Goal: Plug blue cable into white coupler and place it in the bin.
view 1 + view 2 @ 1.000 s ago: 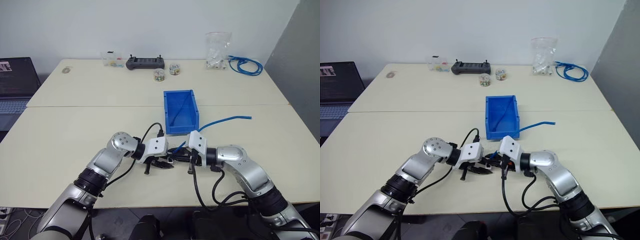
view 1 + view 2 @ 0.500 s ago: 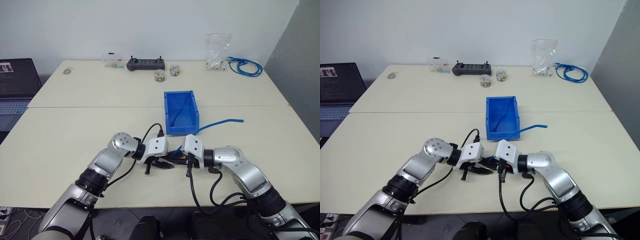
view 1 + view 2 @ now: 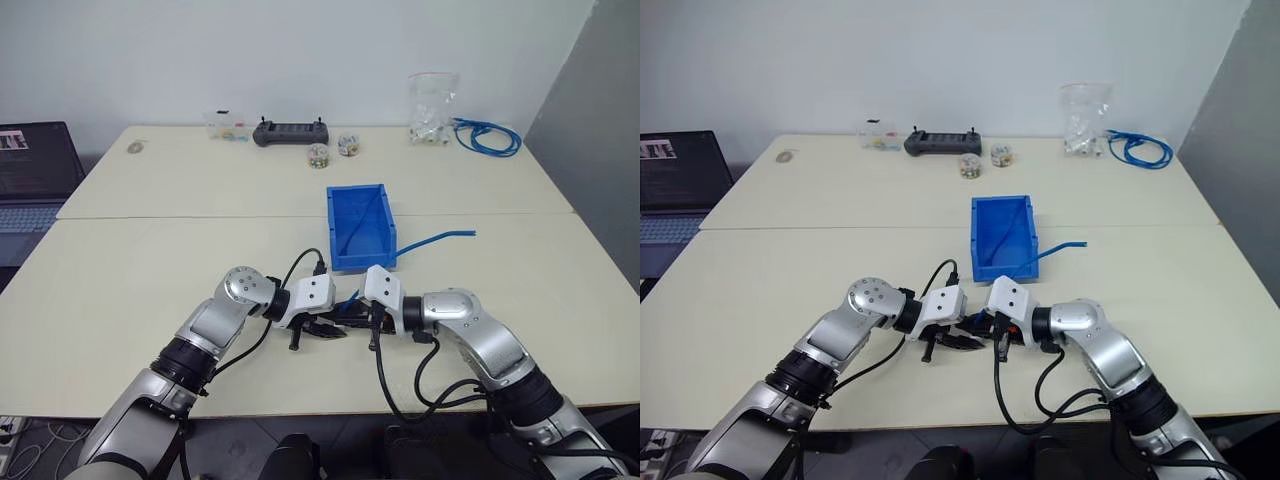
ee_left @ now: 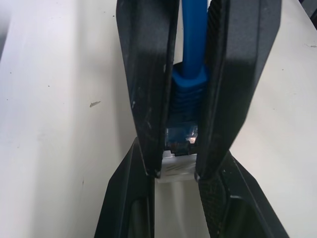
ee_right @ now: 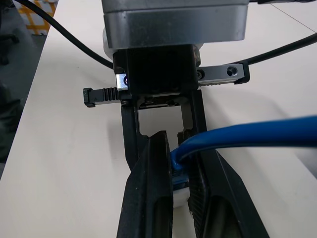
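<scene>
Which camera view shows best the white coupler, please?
The left wrist view: the white coupler sits close up between the left gripper fingers, meeting the clear plug of the blue cable. The right wrist view shows a white sliver under the right gripper. In the eye views, both grippers hide it.

No text, label, brand or number is legible on anything here.
</scene>
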`<action>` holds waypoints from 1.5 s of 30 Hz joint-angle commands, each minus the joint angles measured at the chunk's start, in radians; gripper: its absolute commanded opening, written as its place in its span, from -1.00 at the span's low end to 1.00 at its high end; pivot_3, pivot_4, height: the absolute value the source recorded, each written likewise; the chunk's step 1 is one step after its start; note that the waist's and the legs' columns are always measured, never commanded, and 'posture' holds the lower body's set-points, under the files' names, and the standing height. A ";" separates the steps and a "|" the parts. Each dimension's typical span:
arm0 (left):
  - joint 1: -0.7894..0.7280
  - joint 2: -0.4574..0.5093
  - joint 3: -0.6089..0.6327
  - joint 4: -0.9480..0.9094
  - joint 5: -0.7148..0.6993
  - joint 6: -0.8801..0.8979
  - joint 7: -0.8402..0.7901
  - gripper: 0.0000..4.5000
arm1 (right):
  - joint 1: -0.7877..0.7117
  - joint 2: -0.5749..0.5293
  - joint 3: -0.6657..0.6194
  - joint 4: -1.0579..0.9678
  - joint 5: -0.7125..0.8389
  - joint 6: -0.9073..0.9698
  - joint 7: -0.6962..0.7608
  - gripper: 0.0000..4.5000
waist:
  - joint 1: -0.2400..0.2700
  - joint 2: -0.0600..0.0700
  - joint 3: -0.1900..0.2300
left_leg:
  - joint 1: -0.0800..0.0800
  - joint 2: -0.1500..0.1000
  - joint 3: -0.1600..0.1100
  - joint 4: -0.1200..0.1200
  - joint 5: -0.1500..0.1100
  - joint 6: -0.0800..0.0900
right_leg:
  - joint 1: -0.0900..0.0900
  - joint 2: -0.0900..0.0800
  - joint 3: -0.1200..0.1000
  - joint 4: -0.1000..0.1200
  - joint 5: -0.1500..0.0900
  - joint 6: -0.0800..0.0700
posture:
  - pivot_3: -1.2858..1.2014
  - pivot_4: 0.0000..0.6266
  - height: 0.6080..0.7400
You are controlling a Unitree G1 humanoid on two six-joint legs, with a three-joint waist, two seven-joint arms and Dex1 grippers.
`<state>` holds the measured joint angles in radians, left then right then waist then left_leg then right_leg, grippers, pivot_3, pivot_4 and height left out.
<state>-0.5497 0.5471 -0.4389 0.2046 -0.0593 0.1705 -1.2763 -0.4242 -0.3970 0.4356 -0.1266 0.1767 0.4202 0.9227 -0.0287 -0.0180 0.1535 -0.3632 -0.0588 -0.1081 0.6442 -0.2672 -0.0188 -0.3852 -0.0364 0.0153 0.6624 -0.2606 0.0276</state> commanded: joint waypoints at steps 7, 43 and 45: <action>0.030 -0.005 -0.019 0.024 0.043 0.022 0.011 -0.62 | 0.015 -0.011 0.129 0.121 -0.102 0.003 0.057 -0.94 | 0.000 0.002 -0.012 | 0.000 0.000 0.000 0.000 0.000 0.000 | 0.000 0.000 0.000 0.000 0.000 0.000 | 0.03 -0.52 1.00; 0.167 0.135 0.436 -0.525 -0.281 0.484 0.300 1.00 | -0.266 0.048 -0.407 -0.107 0.339 0.453 -0.135 -0.94 | 0.001 0.004 0.009 | -0.006 0.000 -0.003 -0.001 0.000 0.000 | -0.005 -0.001 -0.001 -0.002 0.001 -0.004 | 0.03 -0.52 1.00; 0.148 0.137 0.433 -0.527 -0.259 0.489 0.338 1.00 | -0.331 0.047 -0.400 -0.017 0.321 0.455 -0.142 -0.94 | 0.000 0.004 0.011 | -0.006 0.000 -0.003 -0.001 0.000 0.000 | -0.005 -0.001 -0.001 -0.001 0.001 -0.004 | 0.03 -0.52 1.00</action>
<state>-0.3715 0.6814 -0.0312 -0.2844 -0.3149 0.6433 -0.9842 -0.6921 -0.3502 0.0586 -0.2009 0.4932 0.8670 0.7982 -0.0286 -0.0137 0.1642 -0.3691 -0.0589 -0.1104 0.6428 -0.2675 -0.0190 -0.3905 -0.0372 0.0145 0.6614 -0.2598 0.0238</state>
